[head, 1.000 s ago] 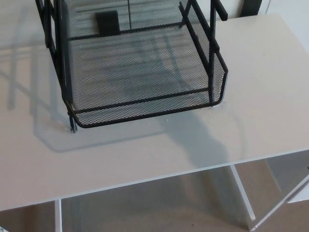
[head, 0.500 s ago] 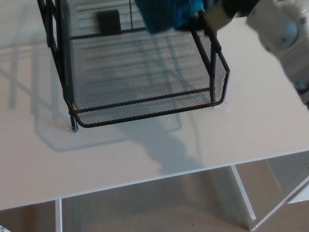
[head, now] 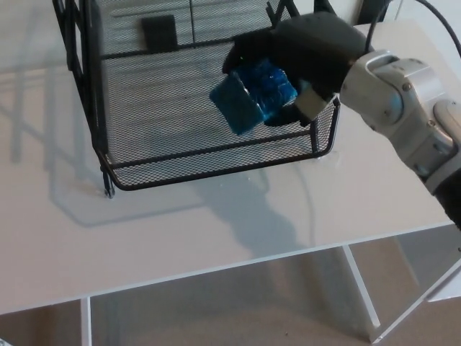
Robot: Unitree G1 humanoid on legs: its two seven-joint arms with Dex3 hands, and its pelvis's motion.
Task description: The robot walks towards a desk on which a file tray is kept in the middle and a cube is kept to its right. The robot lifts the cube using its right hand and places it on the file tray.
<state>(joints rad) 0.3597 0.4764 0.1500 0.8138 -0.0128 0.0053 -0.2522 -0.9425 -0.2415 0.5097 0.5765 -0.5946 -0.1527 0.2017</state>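
A black wire-mesh file tray (head: pixel 144 176) stands on the white desk (head: pixel 180 231), its front rim facing me. My right hand (head: pixel 306 54) reaches in from the right over the tray's right side and is shut on a blue cube (head: pixel 252 94). The cube hangs tilted above the mesh floor of the lower shelf, near its right wall. I cannot tell whether it touches the mesh. My grey right forearm (head: pixel 407 108) stretches over the desk's right part. My left hand does not show.
A small black block (head: pixel 160 32) stands at the back of the tray. The tray's black upright posts (head: pixel 90 79) rise on the left. The desk's front edge (head: pixel 216 270) runs across, with white legs (head: pixel 364 295) and floor below.
My right hand has come down and forward with the blue cube, from the picture's top edge to just above the lower shelf. One second ago neither hand nor cube showed.
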